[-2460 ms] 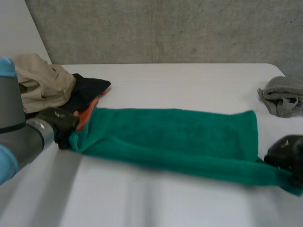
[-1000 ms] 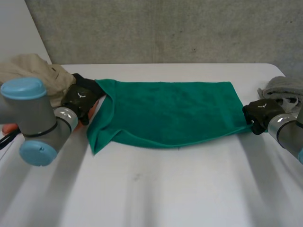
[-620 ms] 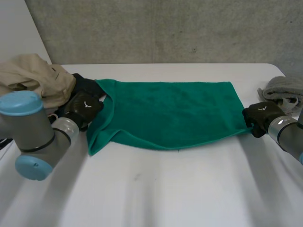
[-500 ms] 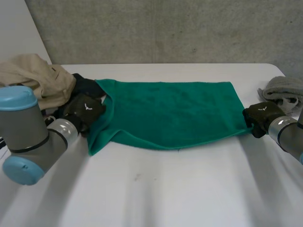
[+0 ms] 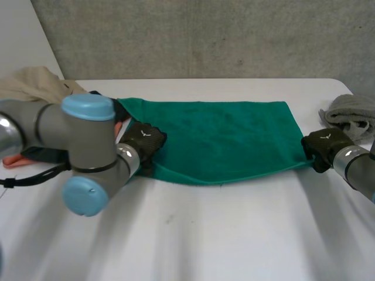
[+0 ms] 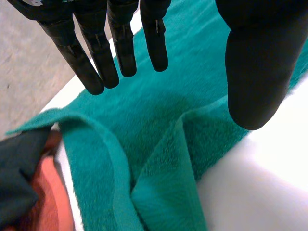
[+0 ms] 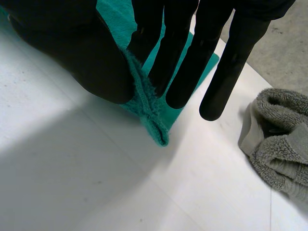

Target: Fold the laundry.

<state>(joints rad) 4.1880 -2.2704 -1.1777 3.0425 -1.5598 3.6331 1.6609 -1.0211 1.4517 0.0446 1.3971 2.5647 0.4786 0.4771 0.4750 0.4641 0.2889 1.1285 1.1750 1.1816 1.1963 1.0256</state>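
Folding looks part-done: the green terry towel lies seemingly doubled across the white table, spanning 9 to 3 o'clock. The right hand pinches its 3 o'clock corner between thumb and fingers. The left hand hovers, fingers spread and empty, over the rumpled 9 o'clock end, which I judge needs gripping next. One green towel, one crumpled grey towel at 2 o'clock, one beige garment at 10.

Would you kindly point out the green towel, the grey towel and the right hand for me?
green towel (image 5: 228,140): head view, middle of its flat surface.
grey towel (image 7: 281,139): right wrist view, its bunched middle.
right hand (image 5: 322,146): head view, back of the hand.
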